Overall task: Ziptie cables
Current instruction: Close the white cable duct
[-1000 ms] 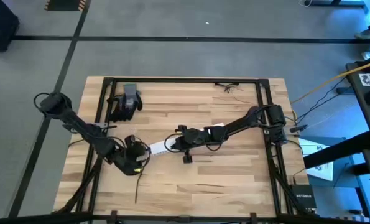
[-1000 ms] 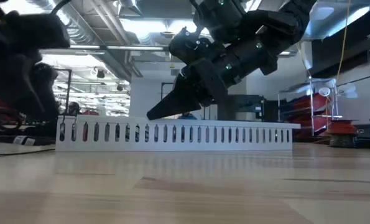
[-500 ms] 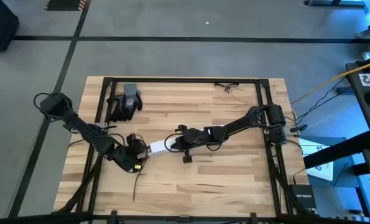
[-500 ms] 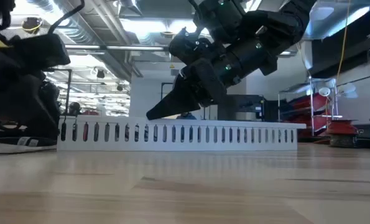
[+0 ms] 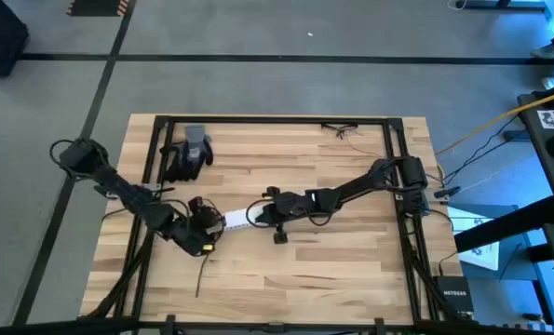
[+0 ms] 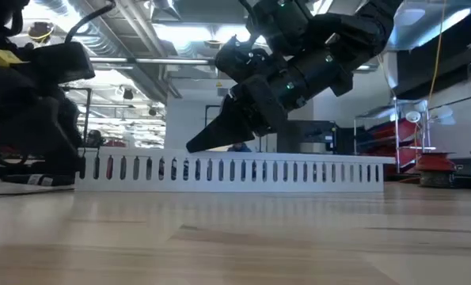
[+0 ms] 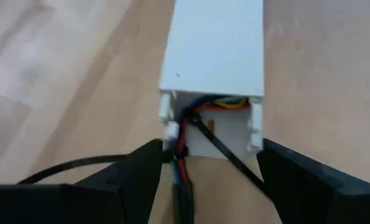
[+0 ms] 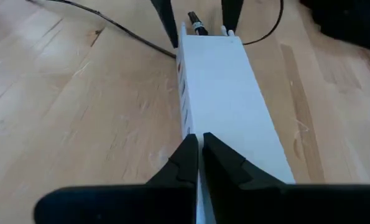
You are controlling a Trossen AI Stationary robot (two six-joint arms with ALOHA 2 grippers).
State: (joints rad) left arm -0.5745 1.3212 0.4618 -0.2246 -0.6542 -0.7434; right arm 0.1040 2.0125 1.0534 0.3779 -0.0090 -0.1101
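A long white slotted duct (image 5: 281,207) lies on the wooden table, with its cover on. The cables (image 7: 194,121), red, blue, yellow and black strands, come out of its open left end, and a dark tail (image 5: 201,275) trails toward the table's near edge. My left gripper (image 7: 211,149) is open at that end, with one finger on each side of the cables. My right gripper (image 8: 200,140) is shut, and its tips point down at the duct's cover (image 8: 225,81) a little in from the left end. In the low view its tips (image 6: 191,146) are level with the duct's top edge. My left gripper comes level at the duct's open left end, along its length. One fingertip (image 7: 158,151) lies against the end's corner (image 7: 167,124); the cables pass loose between the open fingers. My right gripper's shut tips are at the cover's top; I cannot tell whether they touch it.
A black and grey glove (image 5: 188,154) lies at the far left of the table. A few thin dark wires (image 5: 344,130) lie by the far edge. Black frame rails (image 5: 395,158) run along the table's left, far and right sides.
My left gripper has moved toward the duct's left end and the table's right. The duct has slid a little along its length toward the table's right edge, staying flat. The cable tail on the table has followed. My right gripper has stayed where it was.
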